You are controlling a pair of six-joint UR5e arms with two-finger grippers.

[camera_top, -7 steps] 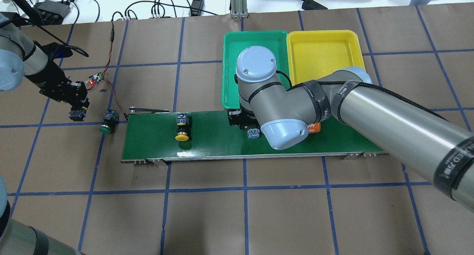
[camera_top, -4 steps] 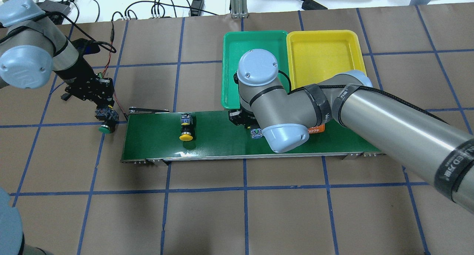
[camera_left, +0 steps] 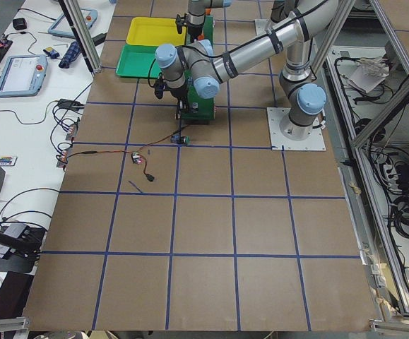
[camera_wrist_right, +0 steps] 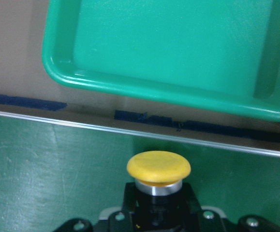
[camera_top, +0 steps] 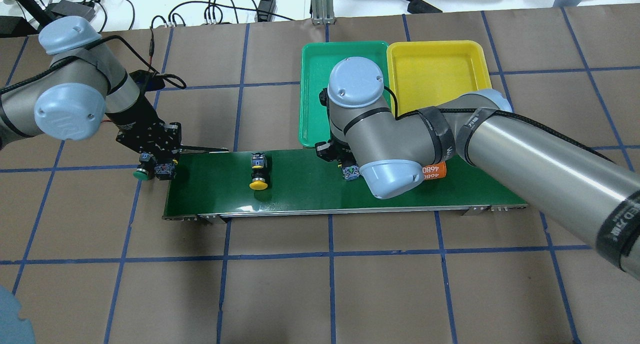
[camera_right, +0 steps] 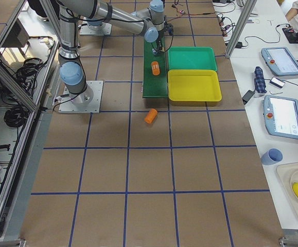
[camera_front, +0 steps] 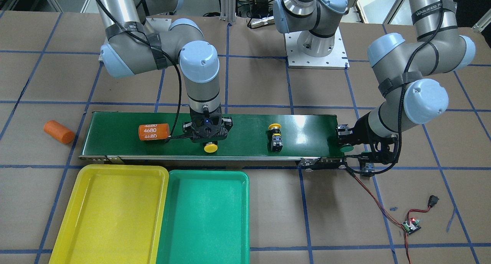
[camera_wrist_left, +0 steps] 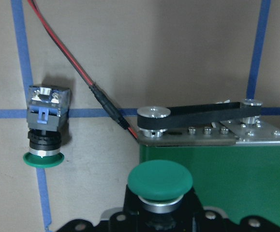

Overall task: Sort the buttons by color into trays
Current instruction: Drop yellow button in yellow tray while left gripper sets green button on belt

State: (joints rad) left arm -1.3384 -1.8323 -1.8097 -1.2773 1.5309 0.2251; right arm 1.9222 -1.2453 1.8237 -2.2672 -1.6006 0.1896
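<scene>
My right gripper [camera_front: 209, 140] is shut on a yellow button [camera_wrist_right: 158, 167], held over the conveyor belt just in front of the green tray [camera_top: 310, 84]. The yellow tray [camera_top: 435, 49] sits beside it on the right. At the belt's left end my left gripper [camera_top: 162, 168] is shut on a green button [camera_wrist_left: 160, 180]. A second green button [camera_wrist_left: 43, 130] lies on the table just left of the belt. Another yellow button [camera_top: 259, 176] lies on the belt between the two grippers.
The dark-green conveyor belt [camera_top: 300, 194] crosses the middle of the table. An orange cylinder marked 4680 [camera_front: 153, 132] lies on it beside my right gripper. A second orange cylinder [camera_front: 58, 131] lies off the belt's end. A red wire [camera_wrist_left: 81, 67] runs to the belt's motor end.
My left gripper has carried the green button rightward from the table to the belt's left end. The loose yellow button and the orange cylinder have drifted right along the belt. My right gripper edged toward the trays.
</scene>
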